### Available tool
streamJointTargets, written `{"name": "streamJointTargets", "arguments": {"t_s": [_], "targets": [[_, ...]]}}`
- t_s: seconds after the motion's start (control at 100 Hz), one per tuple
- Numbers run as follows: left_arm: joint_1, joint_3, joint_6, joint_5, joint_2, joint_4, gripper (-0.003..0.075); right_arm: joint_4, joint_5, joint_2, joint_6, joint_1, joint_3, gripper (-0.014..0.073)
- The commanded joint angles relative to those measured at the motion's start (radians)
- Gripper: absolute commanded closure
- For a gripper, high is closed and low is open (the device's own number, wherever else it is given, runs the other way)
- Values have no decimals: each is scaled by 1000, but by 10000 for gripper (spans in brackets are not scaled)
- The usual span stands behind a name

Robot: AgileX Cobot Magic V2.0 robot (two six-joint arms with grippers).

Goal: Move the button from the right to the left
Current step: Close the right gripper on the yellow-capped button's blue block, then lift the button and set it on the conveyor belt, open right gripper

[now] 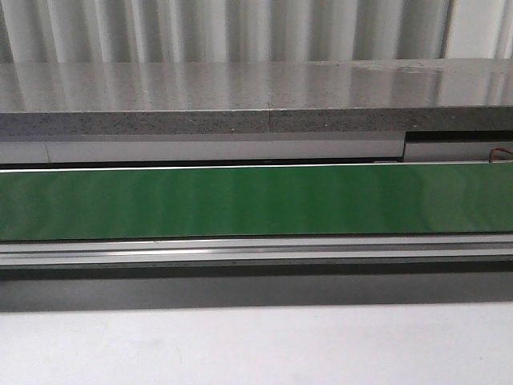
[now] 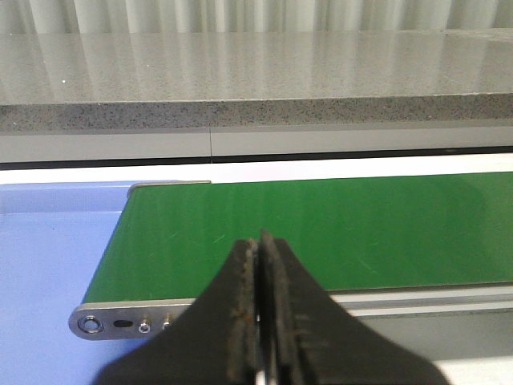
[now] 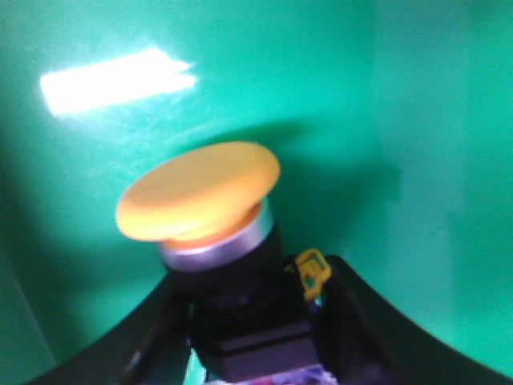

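The button shows only in the right wrist view. It has a yellow-orange mushroom cap, a silver ring and a black body. My right gripper is shut on its black body, one finger on each side, and holds it over a green surface. Whether it touches that surface I cannot tell. My left gripper is shut and empty, near the front edge of the belt, close to the belt's left end. The front view shows the belt bare, with no gripper and no button in it.
A grey speckled ledge runs behind the belt. An aluminium rail runs along its front, then a white tabletop. Left of the belt's end plate lies a blue surface.
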Motion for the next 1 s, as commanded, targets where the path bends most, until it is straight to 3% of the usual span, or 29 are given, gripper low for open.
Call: {"name": "streamJointTargets", "arguments": {"t_s": [0.0, 0.43, 0.69, 0.99], "targets": [[2, 25, -7, -76, -33, 0, 740, -5, 10, -91, -14, -3, -45, 362], [2, 25, -7, -76, -33, 0, 740, 206, 122, -357, 0, 39, -44, 362], [2, 25, -7, -76, -33, 0, 740, 200, 175, -366, 108, 195, -39, 362], [2, 25, -7, -76, -33, 0, 740, 87, 71, -364, 357, 296, 86, 362]]}}
